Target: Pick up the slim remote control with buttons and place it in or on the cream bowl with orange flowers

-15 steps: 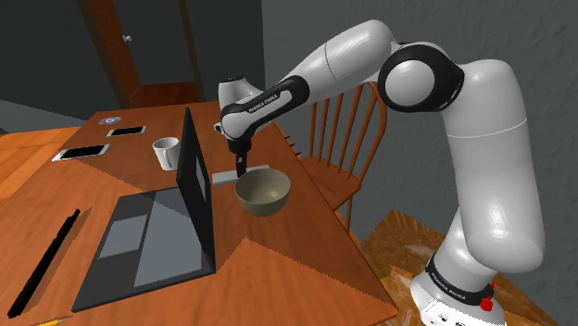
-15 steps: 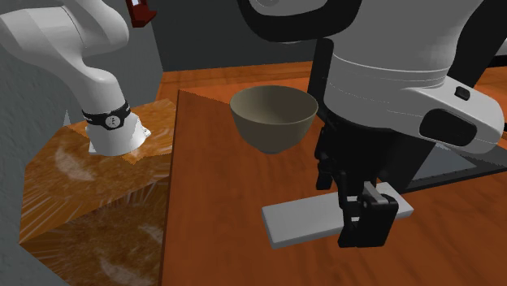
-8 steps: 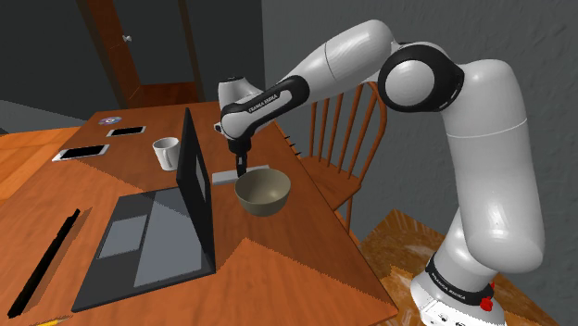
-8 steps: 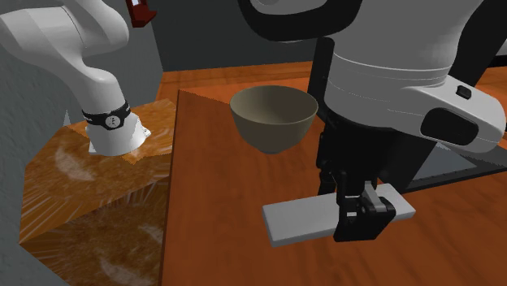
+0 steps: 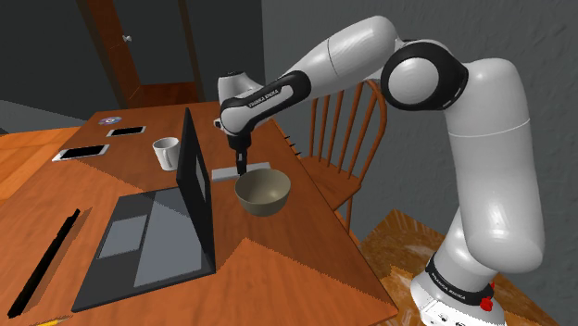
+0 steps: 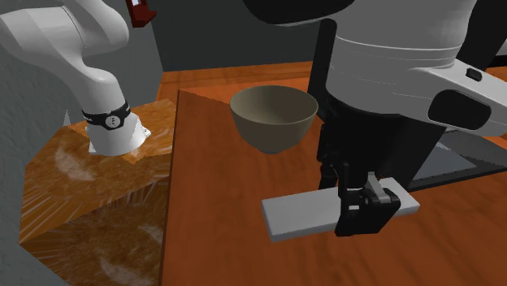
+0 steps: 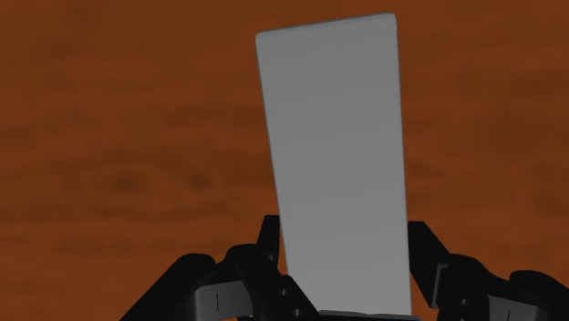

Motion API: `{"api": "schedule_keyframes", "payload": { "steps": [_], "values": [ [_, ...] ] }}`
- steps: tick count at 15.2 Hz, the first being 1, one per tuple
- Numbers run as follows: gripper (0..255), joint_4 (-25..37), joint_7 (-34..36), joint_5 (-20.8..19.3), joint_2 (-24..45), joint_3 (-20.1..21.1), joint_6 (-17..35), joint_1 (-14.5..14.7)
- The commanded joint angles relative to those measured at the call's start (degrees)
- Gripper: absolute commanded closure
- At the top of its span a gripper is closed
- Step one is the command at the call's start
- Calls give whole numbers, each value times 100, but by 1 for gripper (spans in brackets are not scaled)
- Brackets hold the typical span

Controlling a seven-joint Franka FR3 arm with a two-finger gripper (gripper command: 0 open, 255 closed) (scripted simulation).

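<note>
**Hand's got the remote by the middle, bowl right next to it**

Shoulder view: orange-brown wooden desk in a grey-walled room, with a brown door at 11 o'clock and a wooden chair at the desk's right edge. An open laptop and a white mug are on it too. The remote renders as a plain grey slab, just beside the plain olive-beige bowl, at roughly 10 o'clock from it. The hand points straight down onto the slab.

Second exterior view: the remote is at about 5 o'clock from the bowl, near it but not touching. The hand is around the slab's middle.

Wrist view: the black fingers are closed against both long edges of the remote, gripping it, with the desk behind.
</note>
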Motion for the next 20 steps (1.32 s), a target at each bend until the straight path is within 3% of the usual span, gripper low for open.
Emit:
{"api": "schedule_keyframes", "payload": {
  "steps": [1, 20],
  "values": [
    [255, 77, 5, 9, -66, 8, -141, 7],
    [255, 971, -53, 73, -457, 37, -1423, 7]
  ]
}}
